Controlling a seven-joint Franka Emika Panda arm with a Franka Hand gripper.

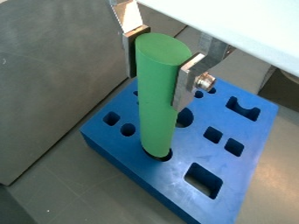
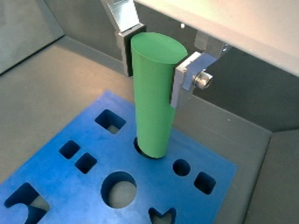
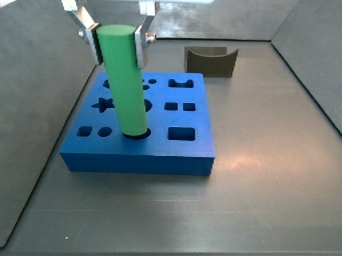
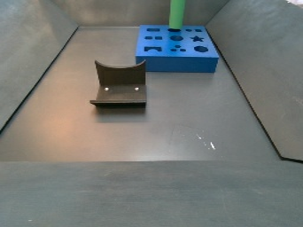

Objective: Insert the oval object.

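The oval object is a tall bright green peg standing upright with its lower end just over a hole of the blue block. It shows in both wrist views and both side views. My gripper is directly above the block, its silver fingers on either side of the peg's top, shut on it. The block has several other shaped holes, all empty. The peg's lower end is in view at the mouth of the hole.
The dark fixture with a curved top stands on the grey floor apart from the block, and also shows in a side view. Grey metal walls enclose the floor on several sides.
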